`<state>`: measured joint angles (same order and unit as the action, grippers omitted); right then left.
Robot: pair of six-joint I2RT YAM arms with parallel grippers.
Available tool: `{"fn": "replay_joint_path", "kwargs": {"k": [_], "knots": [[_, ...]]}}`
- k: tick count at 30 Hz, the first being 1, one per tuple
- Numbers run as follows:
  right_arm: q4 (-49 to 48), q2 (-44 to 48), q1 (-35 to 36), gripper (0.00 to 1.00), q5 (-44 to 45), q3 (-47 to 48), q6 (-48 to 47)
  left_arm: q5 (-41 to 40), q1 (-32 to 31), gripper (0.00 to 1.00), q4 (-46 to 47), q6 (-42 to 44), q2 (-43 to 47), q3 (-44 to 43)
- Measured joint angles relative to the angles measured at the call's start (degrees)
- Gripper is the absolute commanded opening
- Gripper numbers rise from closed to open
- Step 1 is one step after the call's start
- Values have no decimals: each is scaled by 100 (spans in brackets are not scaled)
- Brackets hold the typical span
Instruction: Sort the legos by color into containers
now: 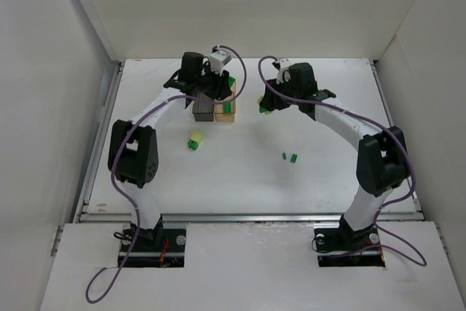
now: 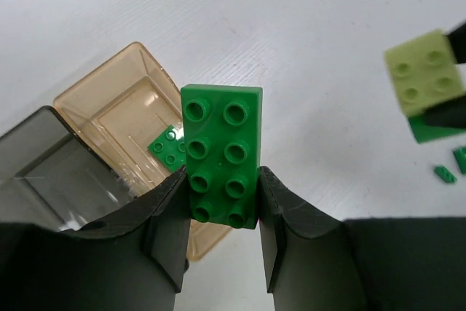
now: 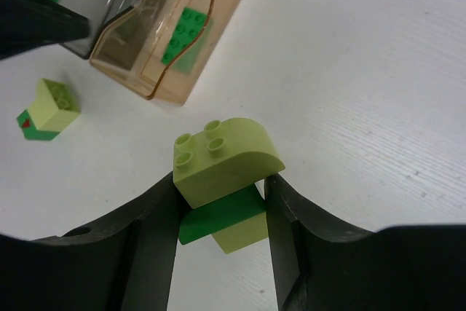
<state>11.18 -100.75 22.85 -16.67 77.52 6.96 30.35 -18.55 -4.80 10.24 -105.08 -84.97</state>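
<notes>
Fingers (image 2: 166, 213) of the left gripper (image 2: 223, 183) pinch a green brick (image 2: 222, 143). The right gripper (image 3: 222, 183) pinches a pale brick stack (image 3: 226, 154).

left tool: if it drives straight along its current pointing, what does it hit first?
Probably the table beyond the amber container. The left tool, shut on a dark green brick, points at a slant out past that box's right-hand edge, so the brick would meet the open table well beyond it. Depth is unclear.
</notes>
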Motion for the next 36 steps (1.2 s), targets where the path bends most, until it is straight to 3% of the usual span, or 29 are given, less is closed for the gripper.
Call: {"fn": "replay_joint_path", "kwargs": {"k": [5,12,20,23,26,29,36], "knots": [[35,-24,-22,0,234,122,-44,-542,-101,44,107,-656,-789,-402],[109,-24,9,0,299,122,-256,-730,-50,63,249,-944,-831,-396],[160,11,7,0,-116,116,-754,-415,15,63,236,-979,-734,-317],[251,138,7,0,-664,79,-1099,94,31,65,138,-203,-282,28],[372,367,9,2,-1384,-15,-1447,761,28,78,-205,846,422,400],[417,684,31,3,-2000,-188,-1707,1580,15,84,-599,1733,1027,474],[498,1067,573,3,-2789,-236,-2116,2603,-479,91,-1220,2844,1447,474]]}}
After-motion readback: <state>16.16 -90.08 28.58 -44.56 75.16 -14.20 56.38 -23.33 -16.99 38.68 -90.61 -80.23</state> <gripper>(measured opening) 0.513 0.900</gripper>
